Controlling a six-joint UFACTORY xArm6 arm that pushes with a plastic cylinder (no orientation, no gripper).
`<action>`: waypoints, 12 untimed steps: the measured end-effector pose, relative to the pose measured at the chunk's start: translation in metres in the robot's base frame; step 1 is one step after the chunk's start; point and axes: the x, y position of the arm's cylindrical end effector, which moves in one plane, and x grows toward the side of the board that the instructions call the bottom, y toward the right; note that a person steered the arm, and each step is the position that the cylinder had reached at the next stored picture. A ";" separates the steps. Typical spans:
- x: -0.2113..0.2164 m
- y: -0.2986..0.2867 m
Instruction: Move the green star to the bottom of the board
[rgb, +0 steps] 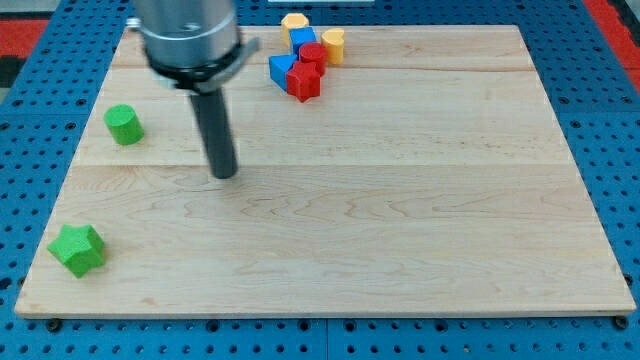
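The green star (78, 248) lies near the board's lower left corner, close to the view's bottom and left edges. My tip (224, 173) rests on the wooden board (400, 220) left of centre, well above and to the right of the star and not touching it. A green round block (124, 124) sits at the left side, to the left of and above my tip.
A tight cluster sits at the top centre: a yellow hexagon (294, 21), a yellow heart (333, 44), a blue block (302, 40), another blue block (281, 68), a red cylinder (313, 53) and a red block (304, 82). Blue pegboard (620, 150) surrounds the board.
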 end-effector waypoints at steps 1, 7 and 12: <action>0.019 -0.056; 0.113 -0.062; 0.097 0.155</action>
